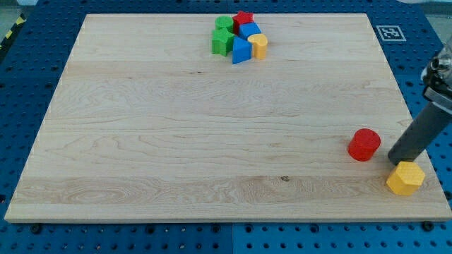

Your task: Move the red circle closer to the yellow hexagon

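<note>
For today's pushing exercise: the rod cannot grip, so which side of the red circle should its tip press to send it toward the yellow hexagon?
Probably the red circle's upper-left side wall, pushing toward the view's bottom right, where the yellow hexagon sits. Its round wall may slip aside, so press through the centre. My tip is between the two now and must circle round first.

My tip (393,161) rests on the wooden surface (176,141) near the view's lower right, just above the yellow hexagon (405,178) and just right of the red circle (364,144). At the view's top sits a cluster: green blocks (222,39), a red star (244,20), blue blocks (244,46) and a yellow block (259,46).
</note>
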`<state>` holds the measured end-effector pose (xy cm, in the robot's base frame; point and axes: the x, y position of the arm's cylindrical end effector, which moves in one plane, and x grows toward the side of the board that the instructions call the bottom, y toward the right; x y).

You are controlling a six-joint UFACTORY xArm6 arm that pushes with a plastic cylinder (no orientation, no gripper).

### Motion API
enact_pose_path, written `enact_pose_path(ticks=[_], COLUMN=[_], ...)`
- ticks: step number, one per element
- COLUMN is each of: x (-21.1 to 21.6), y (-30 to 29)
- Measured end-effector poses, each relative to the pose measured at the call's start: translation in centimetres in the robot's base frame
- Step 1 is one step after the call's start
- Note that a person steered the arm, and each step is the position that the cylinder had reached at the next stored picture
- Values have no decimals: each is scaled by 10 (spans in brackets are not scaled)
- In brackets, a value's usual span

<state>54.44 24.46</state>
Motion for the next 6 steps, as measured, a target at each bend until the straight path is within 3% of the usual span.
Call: enact_pose_path(ticks=[2,3,5,6], x=[10,9,-45,-46], y=[-20,-75,-108,-99])
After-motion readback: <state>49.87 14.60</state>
